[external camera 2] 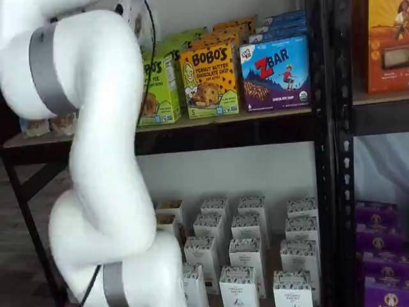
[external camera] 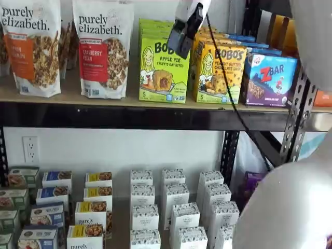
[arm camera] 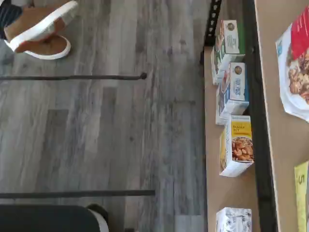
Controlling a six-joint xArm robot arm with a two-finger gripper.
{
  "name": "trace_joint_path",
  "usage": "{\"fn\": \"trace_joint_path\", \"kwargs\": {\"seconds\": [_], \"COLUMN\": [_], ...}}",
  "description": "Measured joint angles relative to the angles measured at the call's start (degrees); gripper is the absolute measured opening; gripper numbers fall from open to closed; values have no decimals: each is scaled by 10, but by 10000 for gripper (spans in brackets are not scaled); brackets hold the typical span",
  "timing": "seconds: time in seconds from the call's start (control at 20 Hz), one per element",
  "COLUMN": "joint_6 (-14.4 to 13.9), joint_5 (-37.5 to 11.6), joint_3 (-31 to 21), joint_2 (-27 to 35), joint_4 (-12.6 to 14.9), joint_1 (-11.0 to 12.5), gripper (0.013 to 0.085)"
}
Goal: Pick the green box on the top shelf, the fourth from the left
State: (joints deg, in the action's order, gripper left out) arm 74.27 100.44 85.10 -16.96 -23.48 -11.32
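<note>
Far to the left of the white-bodied, black-fingered gripper [external camera: 180,45], shows two white "purely elizabeth" granola pouches [external camera: 31,46], upright side by side on the long light-tan wooden top shelf [external camera: 129,101]. Finds next the lime-green upright "BOBO'S Apple Pie" green box [external camera: 161,72], just below and slightly left of the fingertips and behind them, standing at the shelf's front edge above the thick black metal beam [external camera: 129,116], untouched. Shows that same carton in a shelf view [external camera 2: 160,89] half hidden behind the bulky white robot arm [external camera 2: 96,160]. Hangs tilted from the view's upper edge, in the air before the row of cartons. Seen side-on as one dark shape, yet stands spread as wide as possible, with nothing between the fingers. Trails a thin black cable [external camera: 228,93] down and to the right. Puts just right of the fingertips the yellow-orange Bobo's peanut butter carton [external camera: 220,72], a small gap from the green one's side, then farther right the blue ZBar carton [external camera: 270,78]. Far beneath, on a lower board, shows rows of small white cartons [external camera: 176,207]. In the wrist view, takes in grey wood-plank flooring [arm camera: 106,130].
</note>
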Motion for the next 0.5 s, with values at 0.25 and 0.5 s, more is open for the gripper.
{"fn": "trace_joint_path", "kwargs": {"seconds": [0.25,0.5], "joint_6": [5,10], "joint_5": [-19,-20], "joint_3": [-6,-3], "joint_2": [-3,1], "joint_4": [3,-11], "joint_1": [3,10], "gripper": [850,850]}}
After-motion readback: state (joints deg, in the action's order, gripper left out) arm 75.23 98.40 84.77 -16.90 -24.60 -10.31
